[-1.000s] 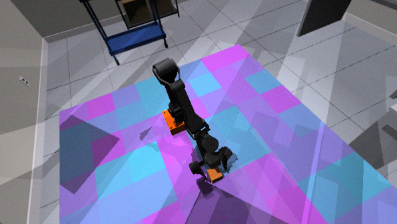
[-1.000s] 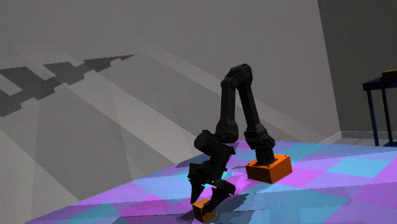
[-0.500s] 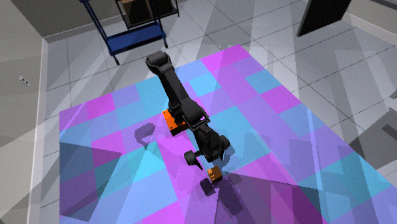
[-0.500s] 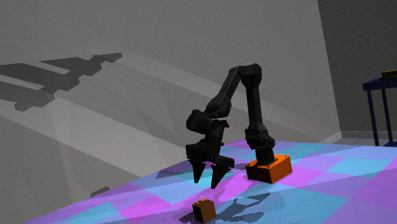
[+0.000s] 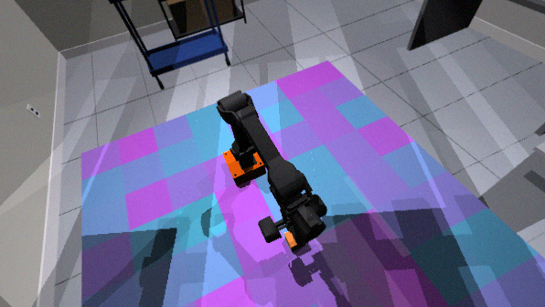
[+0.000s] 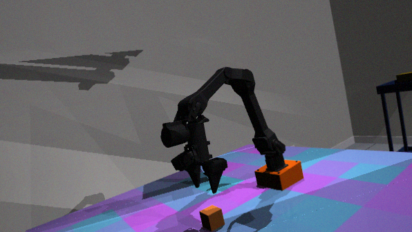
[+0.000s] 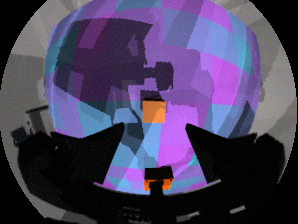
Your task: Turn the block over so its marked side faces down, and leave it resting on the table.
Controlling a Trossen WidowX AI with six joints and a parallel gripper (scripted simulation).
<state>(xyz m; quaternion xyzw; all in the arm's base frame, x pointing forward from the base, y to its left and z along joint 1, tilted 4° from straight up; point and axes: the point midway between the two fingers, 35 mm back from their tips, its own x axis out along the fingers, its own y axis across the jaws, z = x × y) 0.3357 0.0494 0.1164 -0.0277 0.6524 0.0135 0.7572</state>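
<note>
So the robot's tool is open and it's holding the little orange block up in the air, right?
Not quite. The tool is open, but it holds nothing. The orange block sits on the checkered table, below and apart from the raised fingers. The exterior view shows the gap clearly.
</note>
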